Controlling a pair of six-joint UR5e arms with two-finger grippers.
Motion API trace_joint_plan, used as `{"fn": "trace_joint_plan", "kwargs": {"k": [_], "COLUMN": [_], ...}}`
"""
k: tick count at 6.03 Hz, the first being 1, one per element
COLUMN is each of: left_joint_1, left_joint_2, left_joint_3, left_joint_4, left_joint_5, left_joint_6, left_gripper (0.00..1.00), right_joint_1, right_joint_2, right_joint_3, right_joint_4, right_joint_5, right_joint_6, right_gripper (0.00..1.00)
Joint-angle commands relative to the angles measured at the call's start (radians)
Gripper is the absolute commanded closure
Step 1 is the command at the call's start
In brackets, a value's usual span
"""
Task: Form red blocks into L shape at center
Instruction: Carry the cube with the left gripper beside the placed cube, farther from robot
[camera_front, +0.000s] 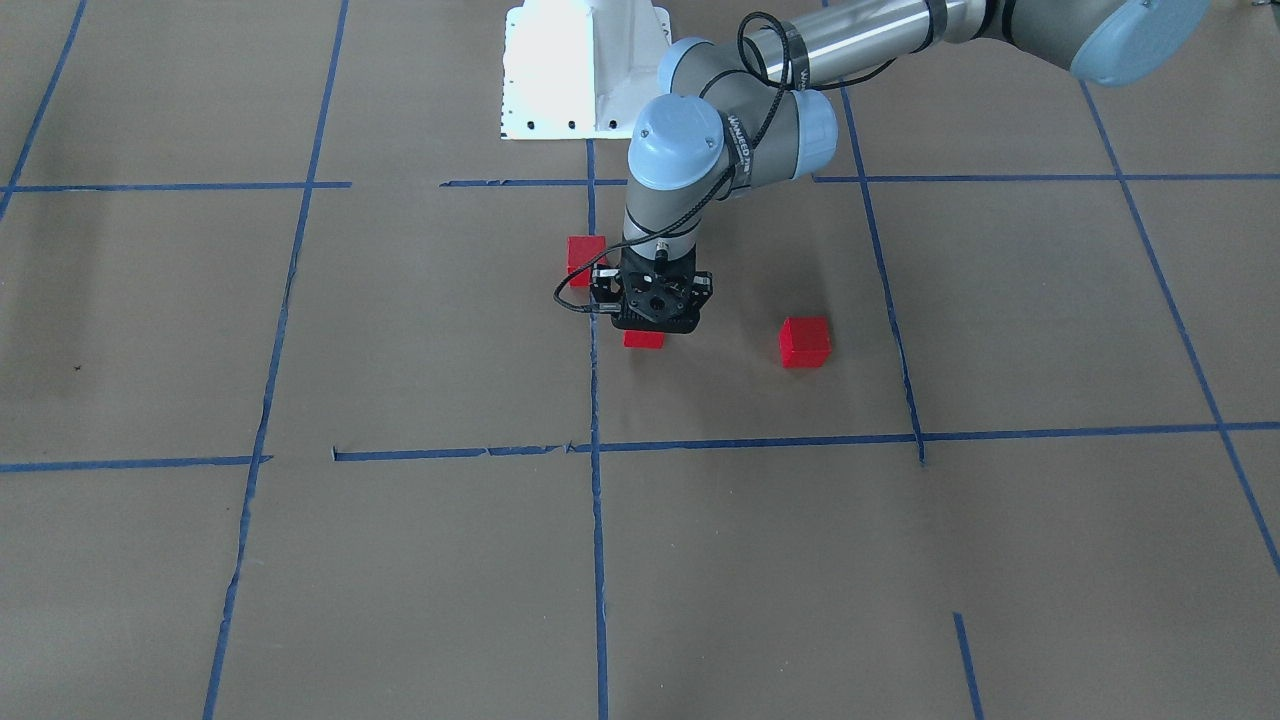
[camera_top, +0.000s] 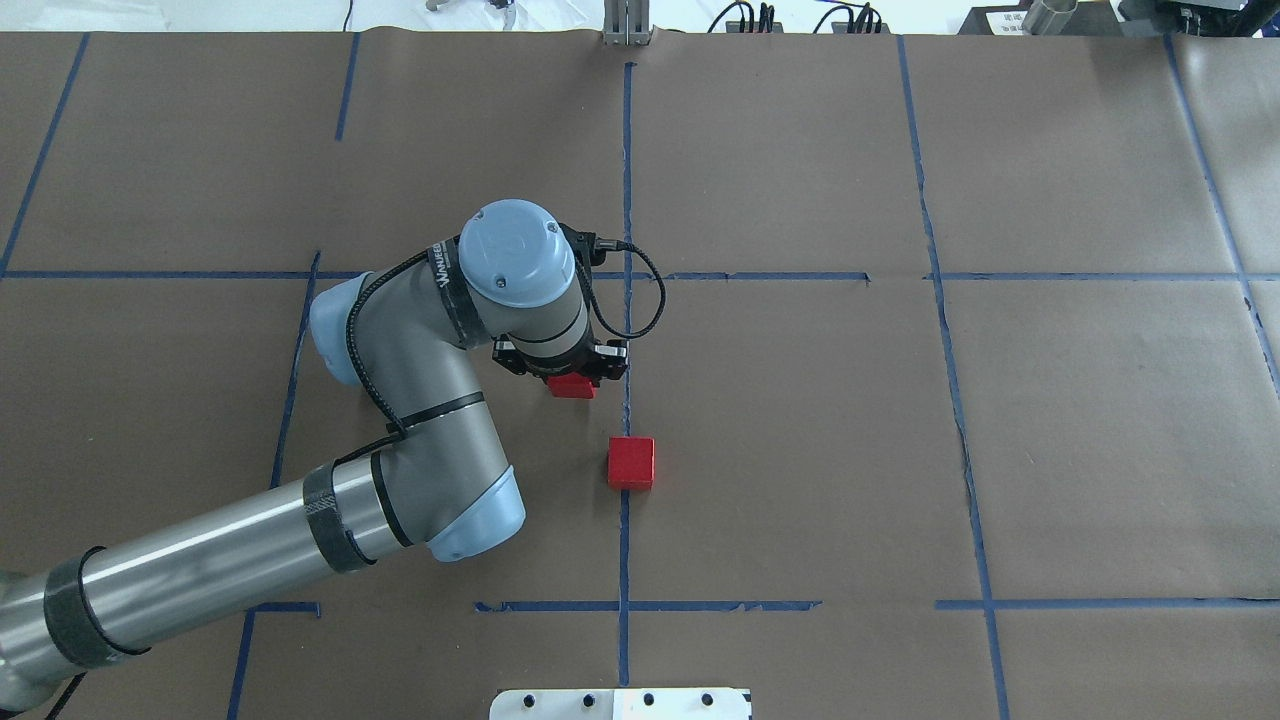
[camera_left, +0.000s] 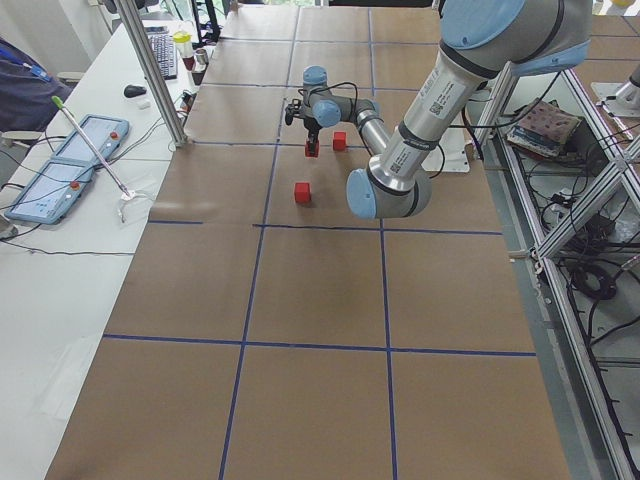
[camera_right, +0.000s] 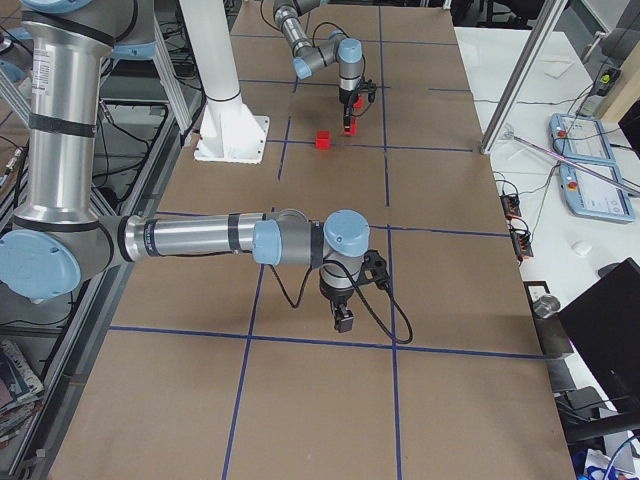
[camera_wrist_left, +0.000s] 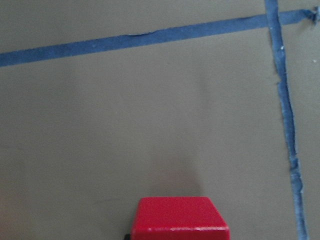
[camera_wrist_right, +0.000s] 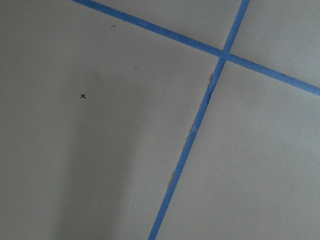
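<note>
— Looking at the left hand (camera_front: 650, 322), is it gripping?
— Yes, its fingers are closed around the first red block (camera_front: 643, 339) in the center (camera_front: 450, 320), beside the tape line (camera_front: 594, 400).
— The others?
— The second red block (camera_front: 586, 253) lies on that line, nearer the robot-side edge of the counter (camera_front: 1000, 560). The third red block (camera_front: 805, 341) sits apart toward the robot's-left end. The right hand is empty, but you can't tell whether it's open.

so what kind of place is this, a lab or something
Probably a robotics lab test cell: a table covered in brown paper with a blue tape grid, an industrial left arm and right arm, and a side bench holding control pendants.
</note>
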Motion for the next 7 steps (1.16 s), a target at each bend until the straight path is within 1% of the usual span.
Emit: {"fn": "trace_joint_plan", "kwargs": {"k": [1, 2, 3, 4, 7], "left_joint_1": [0.054, 0.059, 0.062, 0.077, 0.077], "left_joint_2": [-0.089, -0.128, -0.139, -0.136, -0.124], "left_joint_3": [0.085, 0.113, 0.111, 0.113, 0.104], "left_joint_4": [0.003, 0.032, 0.070, 0.070, 0.070], "left_joint_5": [0.050, 0.050, 0.067, 0.081, 0.076], "left_joint_6": [-0.108, -0.145, -0.145, -0.142, -0.134], "left_gripper": [0.84, 0.84, 0.84, 0.83, 0.83], "right_joint_1": [-0.001, -0.001, -0.001, -0.001, -0.001], "right_joint_2": [0.001, 0.001, 0.001, 0.001, 0.003], "right_joint_3": [-0.001, -0.003, -0.003, -0.003, -0.003], "right_joint_4": [0.000, 0.000, 0.000, 0.000, 0.000], "right_joint_5": [-0.002, -0.002, -0.002, -0.002, -0.002], "right_joint_6": [0.004, 0.004, 0.004, 0.005, 0.007], "right_gripper": [0.01, 0.01, 0.01, 0.01, 0.01]}}
